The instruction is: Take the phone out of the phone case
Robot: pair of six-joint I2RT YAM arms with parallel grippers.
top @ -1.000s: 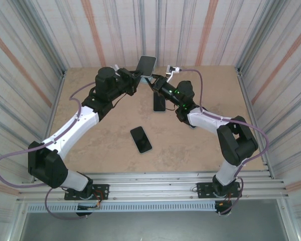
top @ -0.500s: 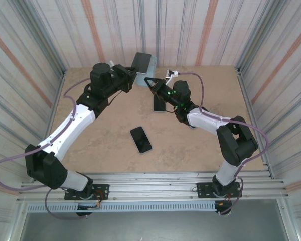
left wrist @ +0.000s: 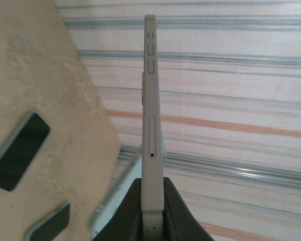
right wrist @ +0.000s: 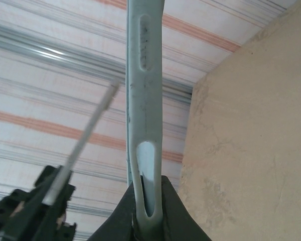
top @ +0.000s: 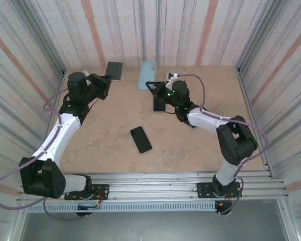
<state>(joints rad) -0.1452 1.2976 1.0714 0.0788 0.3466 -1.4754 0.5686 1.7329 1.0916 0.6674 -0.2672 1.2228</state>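
Note:
My left gripper is shut on the lower end of the phone, a grey slab with a dark screen held up at the far left of the table. In the left wrist view the phone stands edge-on between the fingers of the left gripper. My right gripper is shut on the light-blue phone case, which is held upright at the far centre. Seen edge-on, the phone case is hollow above the right gripper. Phone and case are apart.
Two other dark phones lie flat on the tan table: one near the middle, one just under the right gripper. Striped walls close in the back and both sides.
The left arm has swung to the left and carried the phone away from the case. The right gripper has kept the case almost in place.

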